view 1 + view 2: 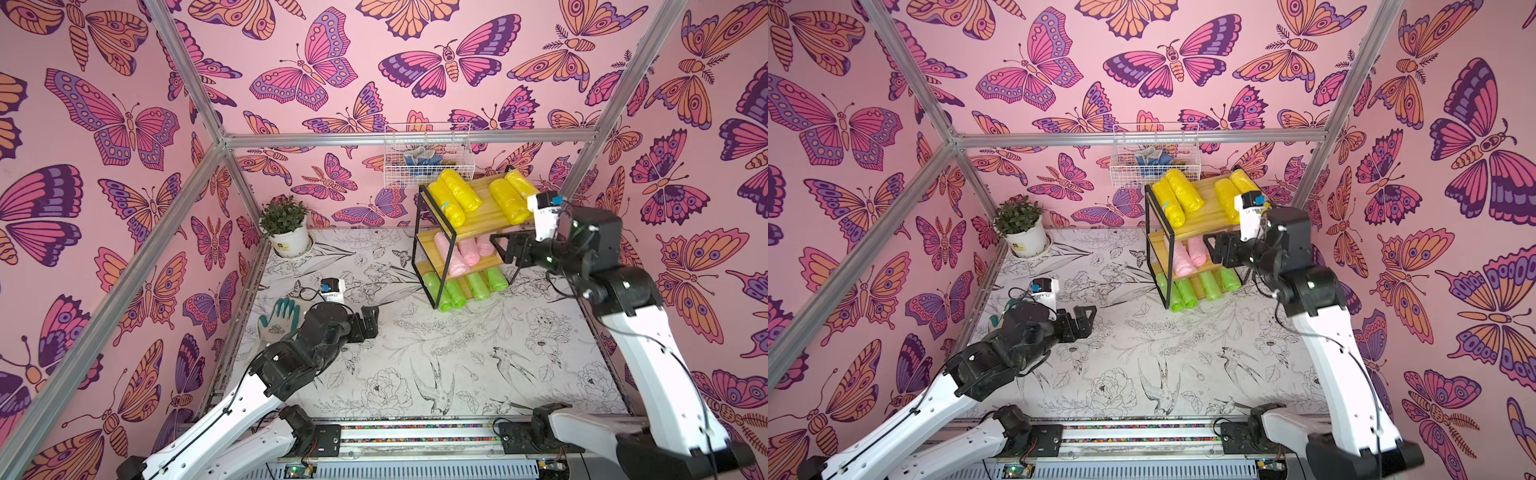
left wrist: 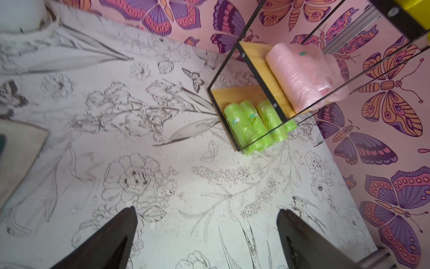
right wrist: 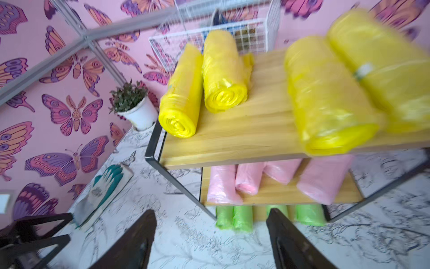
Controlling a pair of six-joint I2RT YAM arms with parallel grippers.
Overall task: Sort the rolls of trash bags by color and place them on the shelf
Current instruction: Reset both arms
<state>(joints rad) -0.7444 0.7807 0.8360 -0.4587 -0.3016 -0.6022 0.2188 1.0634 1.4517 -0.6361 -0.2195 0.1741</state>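
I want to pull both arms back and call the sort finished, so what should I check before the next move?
1. Right tool empty, jaws apart: ok.
2. Left tool empty, jaws apart above the table: ok.
3. One color per tier on the shelf, with yellow rolls on top, pink rolls in the middle and green rolls at the bottom: ok.
4. No roll lying on the table, only the glove and potted plant: ok.
5. Rolls seated securely: cannot tell. One yellow roll seems to overhang the top board's front edge.
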